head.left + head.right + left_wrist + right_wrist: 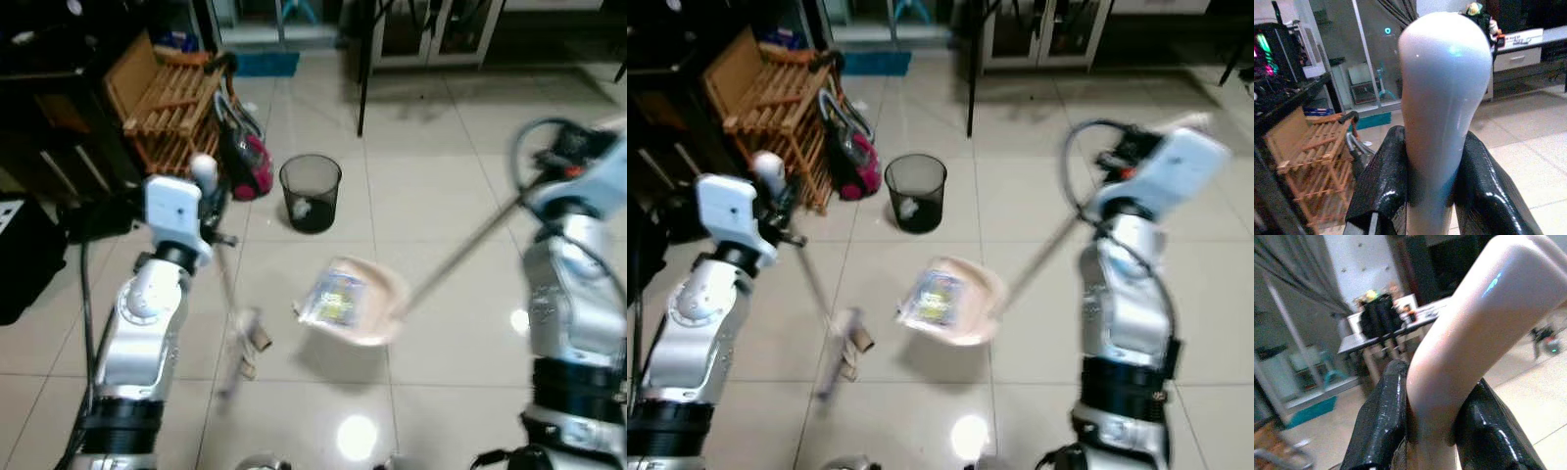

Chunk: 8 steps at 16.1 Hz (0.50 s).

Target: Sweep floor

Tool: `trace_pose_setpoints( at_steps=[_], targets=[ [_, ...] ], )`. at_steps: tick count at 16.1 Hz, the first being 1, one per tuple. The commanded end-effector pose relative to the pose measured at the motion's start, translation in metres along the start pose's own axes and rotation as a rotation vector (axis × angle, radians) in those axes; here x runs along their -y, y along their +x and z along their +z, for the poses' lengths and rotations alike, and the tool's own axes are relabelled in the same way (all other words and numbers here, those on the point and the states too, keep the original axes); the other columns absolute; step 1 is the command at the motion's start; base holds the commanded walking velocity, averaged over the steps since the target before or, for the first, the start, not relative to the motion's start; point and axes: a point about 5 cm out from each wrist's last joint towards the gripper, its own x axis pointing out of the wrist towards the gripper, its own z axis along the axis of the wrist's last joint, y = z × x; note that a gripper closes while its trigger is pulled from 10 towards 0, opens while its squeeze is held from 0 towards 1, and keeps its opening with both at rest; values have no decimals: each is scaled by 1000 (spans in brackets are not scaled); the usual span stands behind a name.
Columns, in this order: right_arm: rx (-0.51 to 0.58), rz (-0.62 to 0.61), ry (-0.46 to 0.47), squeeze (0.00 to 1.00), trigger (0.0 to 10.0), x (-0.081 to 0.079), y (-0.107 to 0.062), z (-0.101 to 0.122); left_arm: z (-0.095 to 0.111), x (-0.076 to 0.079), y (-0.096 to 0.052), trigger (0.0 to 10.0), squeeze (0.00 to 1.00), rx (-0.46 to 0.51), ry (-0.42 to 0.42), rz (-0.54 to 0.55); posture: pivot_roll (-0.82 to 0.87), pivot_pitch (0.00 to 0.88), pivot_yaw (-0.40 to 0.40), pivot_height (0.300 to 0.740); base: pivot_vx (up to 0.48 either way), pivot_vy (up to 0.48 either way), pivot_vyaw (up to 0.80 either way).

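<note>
Firmly, my left hand (1431, 196) clamps the white broom handle (1442, 98); my right hand (1432, 431) clamps the dustpan handle (1469, 328), litter in the dustpan (358, 299).

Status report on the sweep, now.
Left hand shut on broom handle. Right hand shut on dustpan handle. Dustpan carries wrapper. Bin ahead.

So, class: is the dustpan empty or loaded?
Loaded: a crumpled wrapper lies in the dustpan, lifted above the floor by the right gripper.
</note>
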Motion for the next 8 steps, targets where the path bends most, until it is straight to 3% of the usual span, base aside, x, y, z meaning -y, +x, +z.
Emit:
trace_pose_setpoints(
  at_steps=[1, 6, 8],
  targets=[
    [49, 44, 59, 0, 10000, -19, 5, 16, 4, -11, 0, 10000, 0, 7, 40, 36, -63, 23, 57, 740, 424, 0, 0],
    [26, 1, 51, 0, 10000, -17, 16, 22, 4, -8, 3, 10000, 0, 15, 25, 40, -62, 0, 47, 740, 423, 0, 0],
    [28, 14, 89, 0, 10000, -24, 22, 25, 3, -4, 4, 10000, 0, 14, 1, 51, -66, 0, 52, 740, 422, 0, 0]
  ],
)
